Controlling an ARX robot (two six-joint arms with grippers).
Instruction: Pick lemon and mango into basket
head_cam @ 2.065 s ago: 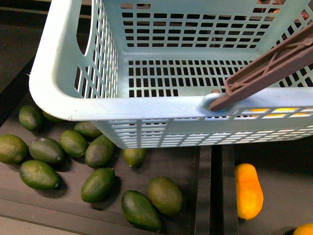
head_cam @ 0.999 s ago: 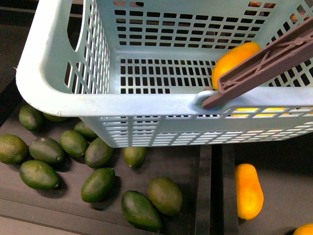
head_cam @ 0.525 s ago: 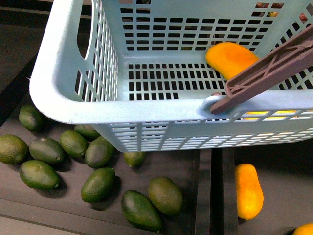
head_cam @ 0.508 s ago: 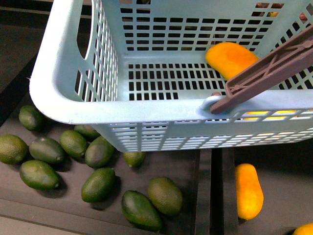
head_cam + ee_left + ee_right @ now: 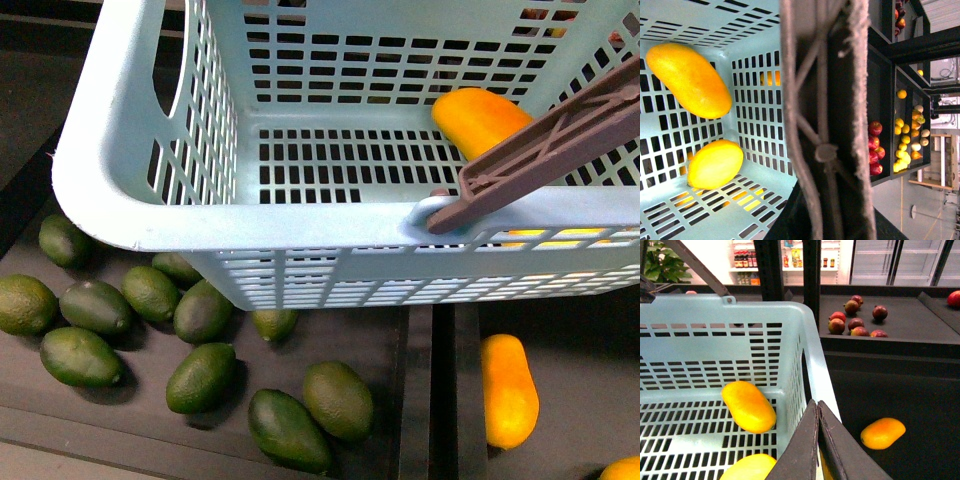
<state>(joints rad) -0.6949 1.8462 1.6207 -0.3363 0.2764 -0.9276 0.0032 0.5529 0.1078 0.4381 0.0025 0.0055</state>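
Basket (image 5: 110, 150): pale blue-green, slotted, hanging above a tray of dark green oval fruits (image 5: 95, 305). Contents: mango (image 5: 478, 118), absent from the front view two seconds ago, now lying on the floor against the far wall; lemon (image 5: 715, 164) beside it, apart, near a corner. Brown handle (image 5: 540, 150): raised, and it runs down the middle of the left wrist view, held by the left gripper. Right gripper (image 5: 816, 407): fingers together, empty, over the basket rim. A second oblong orange fruit (image 5: 508, 390) lies on the shelf outside. Both items binned; task judged essentially complete.
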